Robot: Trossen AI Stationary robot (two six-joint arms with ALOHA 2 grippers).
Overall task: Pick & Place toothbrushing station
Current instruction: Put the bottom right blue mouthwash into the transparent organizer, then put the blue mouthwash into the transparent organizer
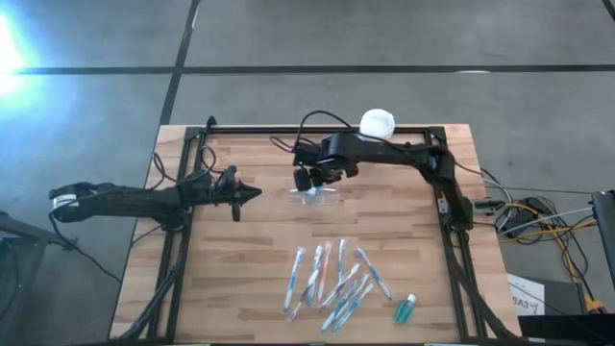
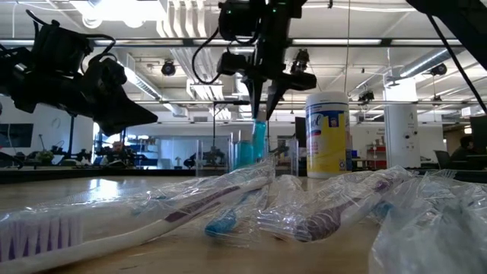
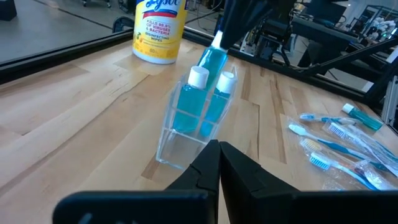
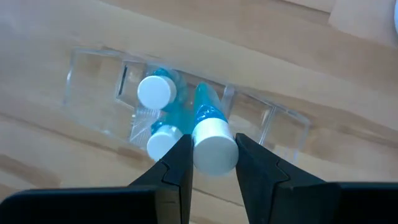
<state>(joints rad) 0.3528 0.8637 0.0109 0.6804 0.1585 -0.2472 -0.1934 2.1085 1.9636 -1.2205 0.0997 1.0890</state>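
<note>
The toothbrushing station (image 4: pixel 93 68) is a clear plastic holder standing on the wooden table (image 1: pixel 240 279), a little beyond the table's middle (image 1: pixel 314 197). Two blue bottles with white caps (image 4: pixel 155 92) (image 4: pixel 163 142) stand upright in it. Above it, my right gripper (image 4: pixel 213 155) points down, shut on a third blue bottle (image 3: pixel 208 59). That bottle's lower end reaches the holder's open top. My left gripper (image 1: pixel 252 193) waits shut to the holder's left, pointing at it, holding nothing. My right gripper pinches the blue bottle at its white-capped top end (image 4: pixel 214 146) between its two fingers, which come from above, pointing down. The bottle hangs below the fingers, slightly tilted, clear of the table. Whether its lower end touches the holder I cannot tell.
A yellow-and-blue canister with a white lid (image 1: pixel 378 122) stands at the far edge behind the holder. Several wrapped toothbrushes (image 1: pixel 332 279) lie toward the near edge, with a small blue bottle (image 1: pixel 405 308) lying at their right. A black frame (image 1: pixel 452 207) borders the table.
</note>
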